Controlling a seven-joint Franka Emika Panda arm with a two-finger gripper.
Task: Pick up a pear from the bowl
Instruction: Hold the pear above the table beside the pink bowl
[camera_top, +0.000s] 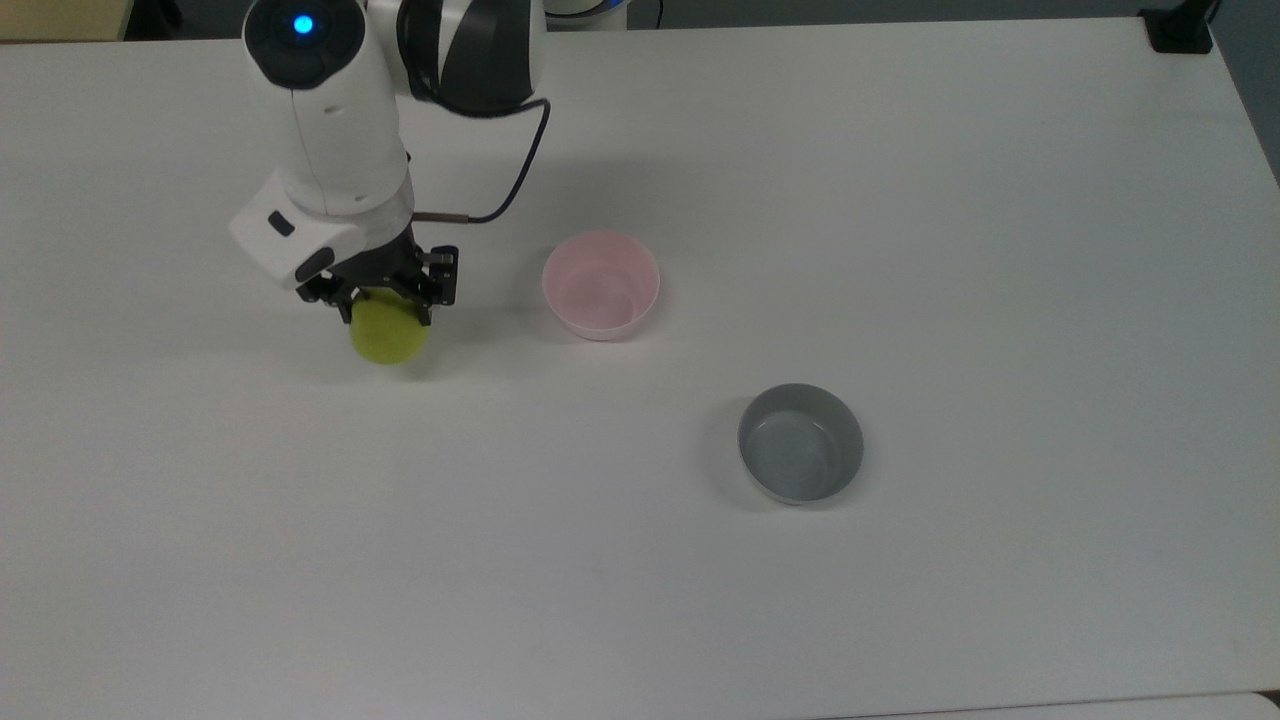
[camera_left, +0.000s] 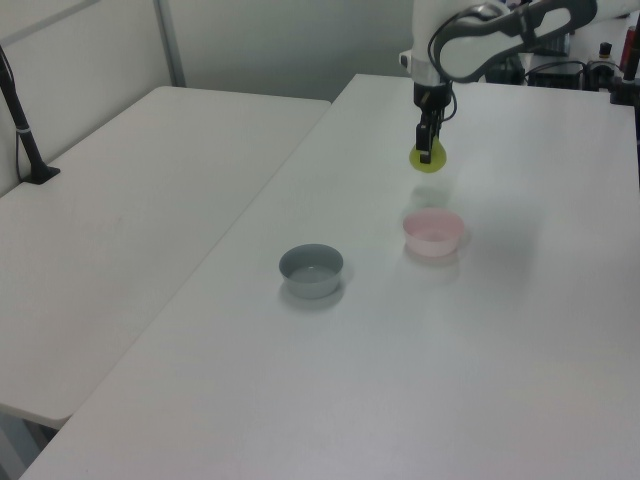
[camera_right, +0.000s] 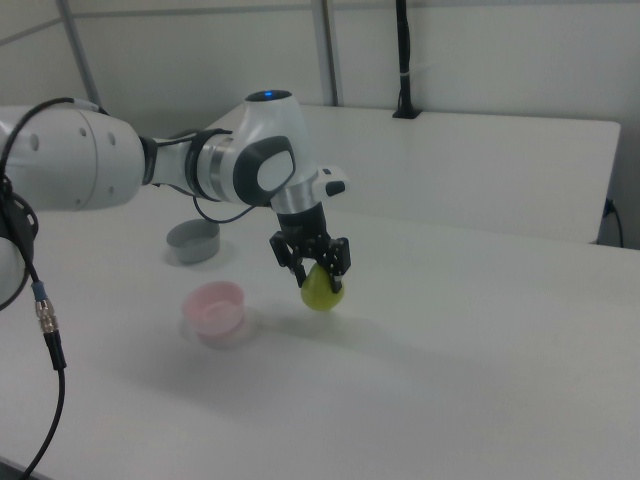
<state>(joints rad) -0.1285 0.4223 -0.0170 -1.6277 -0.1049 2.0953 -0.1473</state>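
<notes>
My gripper (camera_top: 385, 310) (camera_left: 427, 157) (camera_right: 320, 278) is shut on the yellow-green pear (camera_top: 388, 337) (camera_left: 430, 160) (camera_right: 322, 290), which hangs below the fingers just above the table, at the top view's left of the pink bowl. The pink bowl (camera_top: 601, 285) (camera_left: 433, 232) (camera_right: 214, 309) stands empty on the white table, well apart from the pear. In the right view the pear sits low, close to the tabletop, to the right view's right of the bowl.
A grey bowl (camera_top: 800, 442) (camera_left: 311, 270) (camera_right: 192, 240) stands empty on the white table (camera_top: 900, 200), toward the top view's lower right of the pink bowl. A second white table (camera_left: 120, 200) adjoins at the left view's left.
</notes>
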